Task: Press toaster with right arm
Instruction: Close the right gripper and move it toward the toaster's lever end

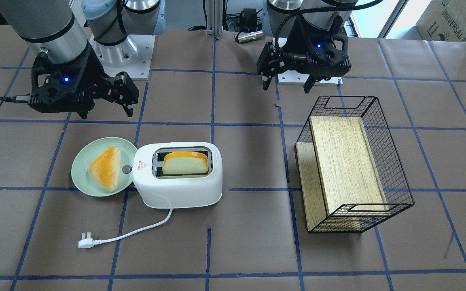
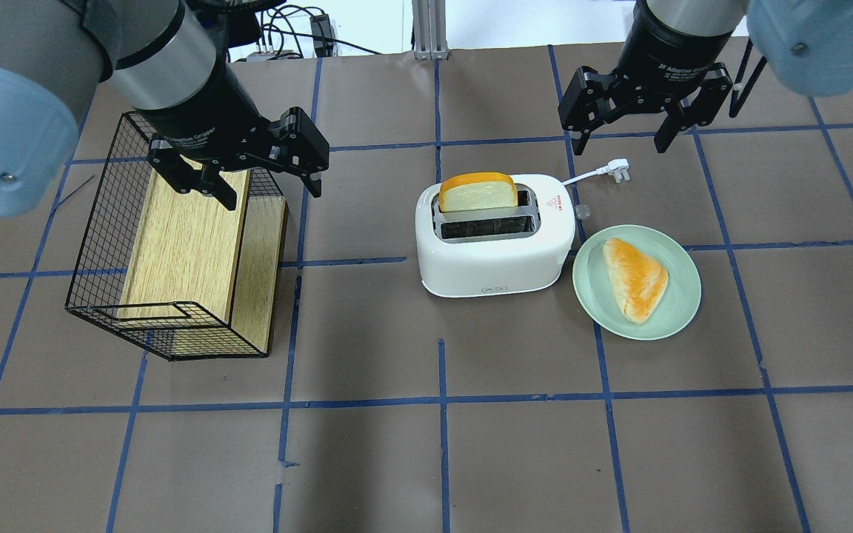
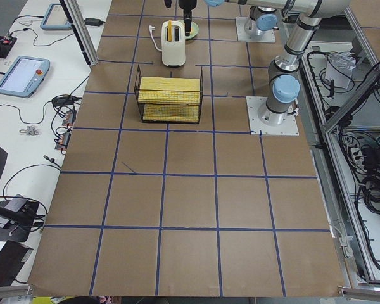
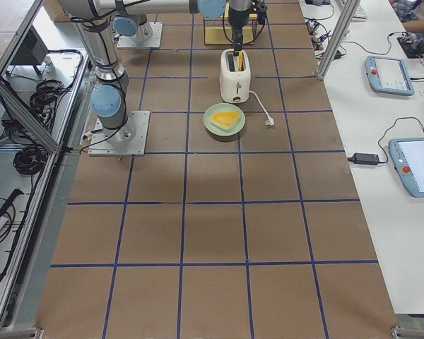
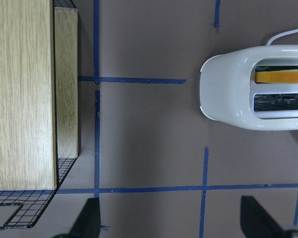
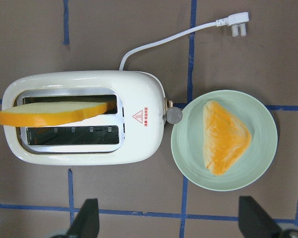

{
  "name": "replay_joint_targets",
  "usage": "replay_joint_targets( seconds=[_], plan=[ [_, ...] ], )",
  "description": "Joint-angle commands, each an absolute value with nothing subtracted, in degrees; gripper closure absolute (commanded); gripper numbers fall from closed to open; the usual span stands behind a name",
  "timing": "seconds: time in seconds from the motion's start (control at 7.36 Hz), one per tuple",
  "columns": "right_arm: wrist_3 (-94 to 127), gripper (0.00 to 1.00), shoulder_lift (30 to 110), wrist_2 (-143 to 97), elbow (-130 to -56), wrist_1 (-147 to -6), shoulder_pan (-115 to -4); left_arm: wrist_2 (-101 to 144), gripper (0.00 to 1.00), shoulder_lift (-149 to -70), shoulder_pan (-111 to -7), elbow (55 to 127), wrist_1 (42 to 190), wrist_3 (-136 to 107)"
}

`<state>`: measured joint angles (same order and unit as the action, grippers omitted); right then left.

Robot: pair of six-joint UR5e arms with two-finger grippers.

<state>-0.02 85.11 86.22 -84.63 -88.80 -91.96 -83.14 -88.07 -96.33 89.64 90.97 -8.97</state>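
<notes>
The white two-slot toaster (image 1: 178,182) (image 2: 497,252) (image 6: 139,144) stands mid-table with a bread slice (image 1: 185,162) (image 2: 478,194) sticking up from one slot. Its grey knob (image 1: 126,169) (image 6: 173,115) faces the plate. Its cord ends in a loose plug (image 1: 85,241) (image 2: 619,170). My right gripper (image 1: 105,113) (image 2: 623,141) (image 6: 171,225) is open and empty. It hovers well above the table near the toaster's knob end and touches nothing. My left gripper (image 1: 287,87) (image 2: 272,194) (image 5: 174,225) is open and empty above the basket's edge.
A pale green plate (image 1: 79,178) (image 2: 674,318) with a triangular toasted bread piece (image 1: 105,167) lies against the toaster's knob end. A black wire basket (image 1: 395,190) (image 2: 93,244) holding a wooden box (image 1: 346,161) stands upright on my left.
</notes>
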Motion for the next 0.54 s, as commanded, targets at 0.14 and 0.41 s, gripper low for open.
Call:
replay_joint_targets(
  seconds=[0.14, 0.41],
  plan=[
    [-14.68, 0.21, 84.55, 86.31, -85.33, -88.94, -92.28, -83.14, 0.00, -88.07, -96.33, 89.65, 90.97, -8.96],
    [-17.83, 0.68, 84.73, 86.04, -86.13, -89.38, -92.55, -83.14, 0.00, -88.07, -96.33, 89.65, 90.97, -8.96]
  ],
)
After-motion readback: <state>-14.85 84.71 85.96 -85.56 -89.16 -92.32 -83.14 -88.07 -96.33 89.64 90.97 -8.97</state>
